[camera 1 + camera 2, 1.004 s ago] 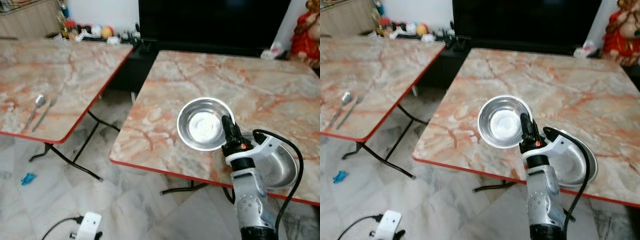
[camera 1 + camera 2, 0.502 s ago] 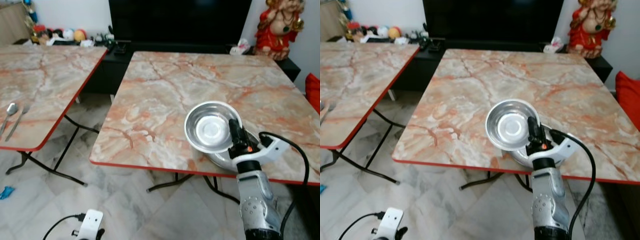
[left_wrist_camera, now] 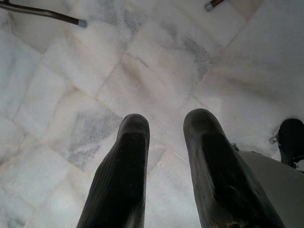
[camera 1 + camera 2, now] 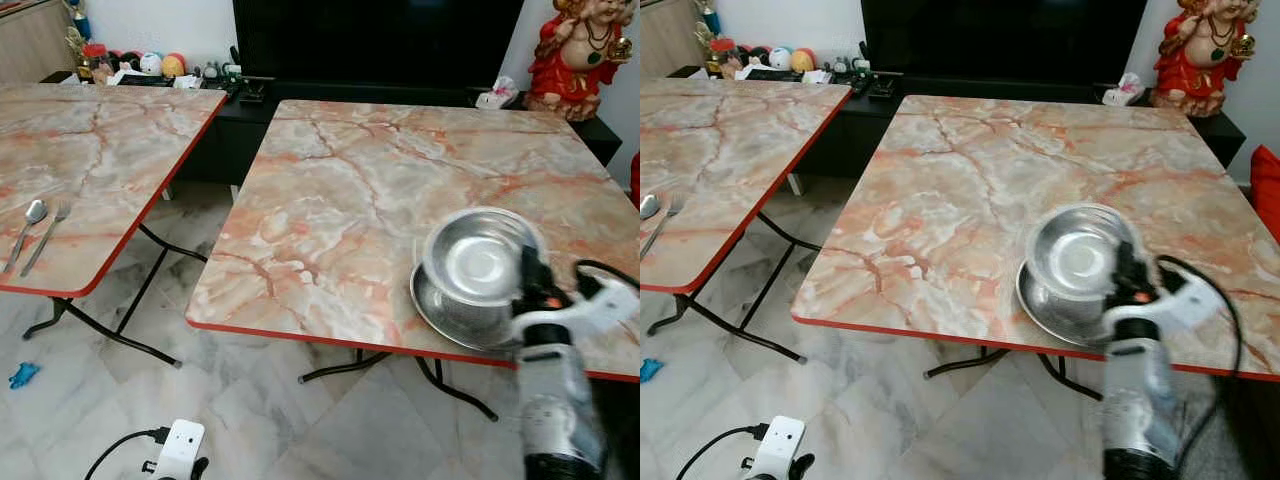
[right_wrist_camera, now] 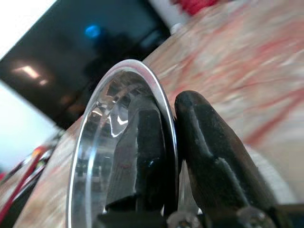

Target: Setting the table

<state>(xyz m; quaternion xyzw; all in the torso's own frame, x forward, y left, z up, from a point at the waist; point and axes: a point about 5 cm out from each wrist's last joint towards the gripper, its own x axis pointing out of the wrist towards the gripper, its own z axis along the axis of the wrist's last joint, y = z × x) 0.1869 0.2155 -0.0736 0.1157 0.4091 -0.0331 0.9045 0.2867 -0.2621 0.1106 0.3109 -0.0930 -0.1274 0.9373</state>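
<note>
A shiny steel bowl (image 4: pixel 470 262) is tilted over a flat steel plate (image 4: pixel 440 308) near the front right edge of the marble table (image 4: pixel 340 190). My right gripper (image 4: pixel 530 272) is shut on the bowl's near rim. In the right wrist view, one finger lies inside the bowl (image 5: pixel 109 156) and one outside, and the right gripper (image 5: pixel 171 107) pinches the rim. I cannot tell whether the bowl touches the plate. The left gripper (image 3: pixel 167 118) hangs open over the floor. A spoon (image 4: pixel 30 222) and a fork (image 4: pixel 46 236) lie on the left table (image 4: pixel 110 150).
A dark TV cabinet (image 4: pixel 370 45) stands behind the tables, and a red figurine (image 4: pixel 578 45) is at the back right. A gap of marble floor (image 4: pixel 170 290) separates the two tables. A blue scrap (image 4: pixel 22 374) lies on the floor.
The camera has shifted. My right gripper has carried the bowl rightwards across the table, from beside the plate to over it.
</note>
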